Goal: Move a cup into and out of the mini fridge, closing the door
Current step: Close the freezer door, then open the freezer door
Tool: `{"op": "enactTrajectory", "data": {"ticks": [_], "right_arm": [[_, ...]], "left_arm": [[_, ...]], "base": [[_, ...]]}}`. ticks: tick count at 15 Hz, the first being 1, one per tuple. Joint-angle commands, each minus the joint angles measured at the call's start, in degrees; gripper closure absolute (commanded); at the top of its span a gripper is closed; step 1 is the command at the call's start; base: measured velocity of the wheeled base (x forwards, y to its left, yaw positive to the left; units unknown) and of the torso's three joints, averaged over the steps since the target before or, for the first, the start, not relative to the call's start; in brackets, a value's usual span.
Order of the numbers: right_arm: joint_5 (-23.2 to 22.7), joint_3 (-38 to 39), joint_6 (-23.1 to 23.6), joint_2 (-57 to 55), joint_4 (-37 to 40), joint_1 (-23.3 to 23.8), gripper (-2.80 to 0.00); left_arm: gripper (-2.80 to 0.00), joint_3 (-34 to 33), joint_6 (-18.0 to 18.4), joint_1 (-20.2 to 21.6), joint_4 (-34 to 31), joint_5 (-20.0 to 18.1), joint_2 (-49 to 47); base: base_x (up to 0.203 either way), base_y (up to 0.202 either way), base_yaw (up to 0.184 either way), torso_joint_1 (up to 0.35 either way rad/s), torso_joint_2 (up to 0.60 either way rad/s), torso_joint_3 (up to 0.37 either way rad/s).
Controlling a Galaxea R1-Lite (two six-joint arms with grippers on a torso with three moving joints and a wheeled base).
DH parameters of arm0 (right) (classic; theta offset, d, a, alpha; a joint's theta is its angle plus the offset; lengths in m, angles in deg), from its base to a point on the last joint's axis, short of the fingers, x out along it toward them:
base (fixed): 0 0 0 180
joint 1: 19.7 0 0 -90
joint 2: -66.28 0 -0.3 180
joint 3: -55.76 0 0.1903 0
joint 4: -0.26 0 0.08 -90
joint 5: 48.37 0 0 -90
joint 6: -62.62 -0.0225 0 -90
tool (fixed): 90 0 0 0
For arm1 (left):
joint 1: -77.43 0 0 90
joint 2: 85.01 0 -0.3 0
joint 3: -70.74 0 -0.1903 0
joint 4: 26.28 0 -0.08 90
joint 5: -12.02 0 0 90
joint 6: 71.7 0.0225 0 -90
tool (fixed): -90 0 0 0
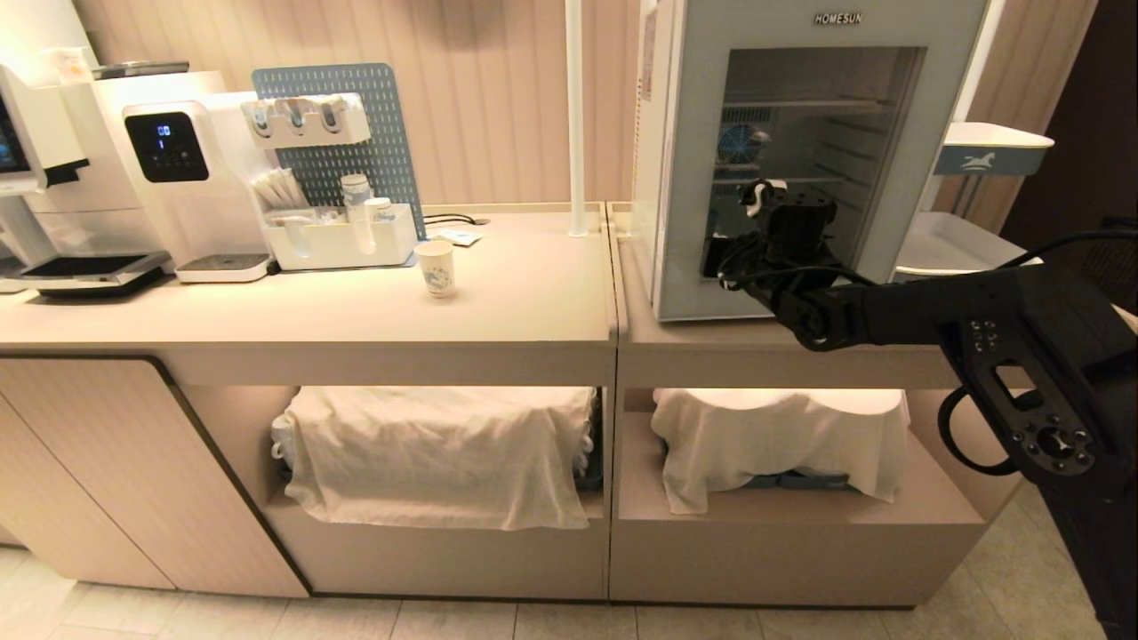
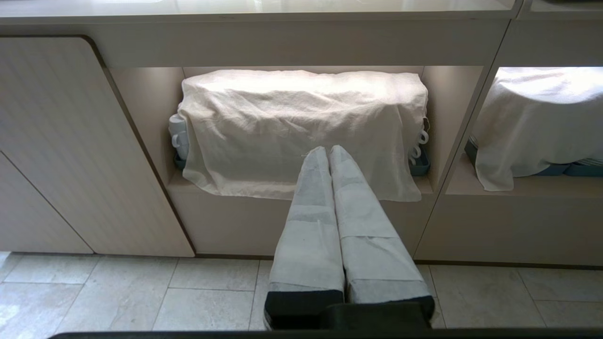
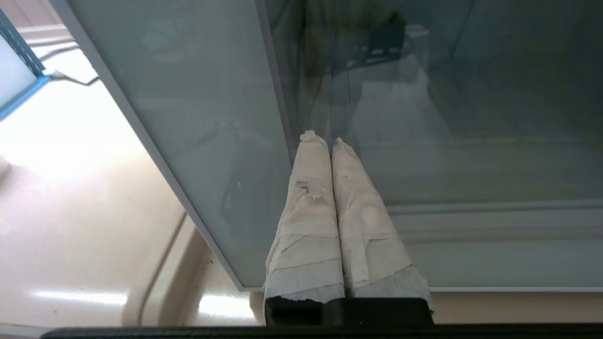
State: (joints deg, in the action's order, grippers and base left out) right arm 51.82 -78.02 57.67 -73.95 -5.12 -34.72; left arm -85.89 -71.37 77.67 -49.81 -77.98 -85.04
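HOMESUN mini fridge is my landmark, standing on the right-hand worktop with its tinted glass door shut. I have the right hand just in front of the door's lower part, fingers pressed together and empty. The left hand, also pressed together, hangs low, well left of the fridge, facing a cloth-covered shelf. The cup stands upright on the worktop, well left of the fridge.

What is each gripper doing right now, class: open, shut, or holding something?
Left gripper: shut, holding nothing, parked low facing the cabinet.
Right gripper: shut, holding nothing, at the door of the mini fridge.
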Motion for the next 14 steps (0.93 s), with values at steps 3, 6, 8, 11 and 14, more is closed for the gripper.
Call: {"op": "enactTrajectory", "data": {"ticks": [3, 6, 8, 11, 14], "right_arm": [[0.0, 8.7, 0.1, 11.2, 2.8, 0.3, 0.00], [-0.7, 18.4, -0.1, 23.8, 10.5, 1.1, 0.00], [-1.4, 23.7, 0.1, 32.9, 16.7, 1.9, 0.00], [-1.7, 32.1, 0.3, 48.0, 29.8, 3.8, 0.00], [-1.5, 43.5, 0.4, 64.0, 37.8, 6.5, 0.00]], "left_arm": [[0.00, 0.0, 0.0, 0.0, 0.0, 0.0, 0.0], [0.00, -0.1, 0.0, 0.0, 0.0, 0.0, 0.0], [0.00, -0.1, 0.0, 0.0, 0.0, 0.0, 0.0], [0.00, -0.1, 0.0, 0.0, 0.0, 0.0, 0.0], [0.00, -0.1, 0.0, 0.0, 0.0, 0.0, 0.0]], "base": [[0.000, 0.000, 0.000, 0.000, 0.00, 0.000], [0.000, 0.000, 0.000, 0.000, 0.00, 0.000], [0.000, 0.000, 0.000, 0.000, 0.00, 0.000], [0.000, 0.000, 0.000, 0.000, 0.00, 0.000], [0.000, 0.000, 0.000, 0.000, 0.00, 0.000]]}}
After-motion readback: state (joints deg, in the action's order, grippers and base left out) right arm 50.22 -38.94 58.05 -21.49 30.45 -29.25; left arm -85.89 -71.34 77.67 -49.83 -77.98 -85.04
